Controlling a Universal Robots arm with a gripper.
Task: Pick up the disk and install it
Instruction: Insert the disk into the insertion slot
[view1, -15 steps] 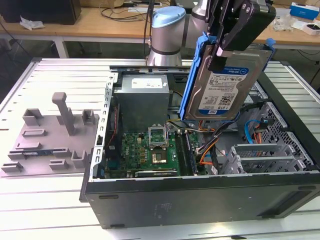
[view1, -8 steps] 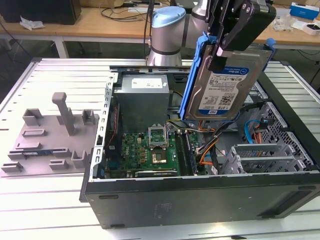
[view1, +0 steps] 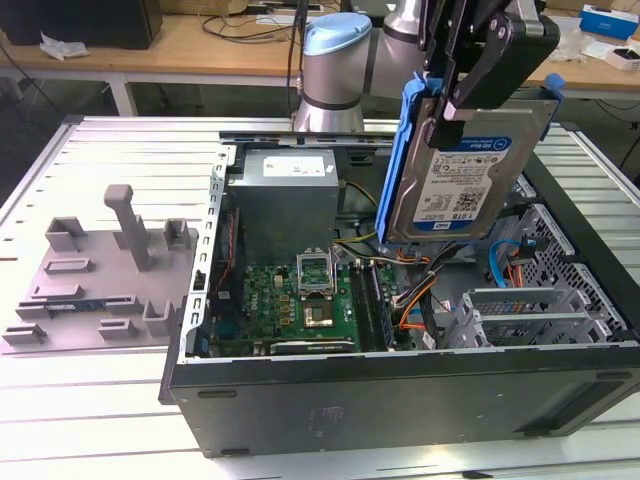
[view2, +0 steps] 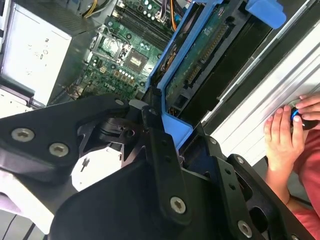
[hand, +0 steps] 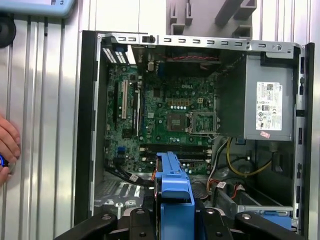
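Observation:
The disk (view1: 468, 180), a silver-grey drive with a white-and-blue label in a blue plastic frame, hangs upright above the open computer case (view1: 400, 385). My gripper (view1: 470, 85) is shut on the disk's upper edge. In the second wrist view the disk's green circuit-board underside (view2: 200, 55) and blue frame run away from the black fingers (view2: 160, 145). In the first wrist view the blue frame's edge (hand: 173, 192) sits between the fingers, over the motherboard (hand: 165, 115).
Inside the case sit a grey power supply (view1: 285, 195), cables and a metal drive cage (view1: 530, 315). A grey plastic fixture (view1: 100, 275) lies at the exterior view's left. A person's hand (view2: 287, 132) rests on the ribbed metal table (view1: 90, 410) beside the case.

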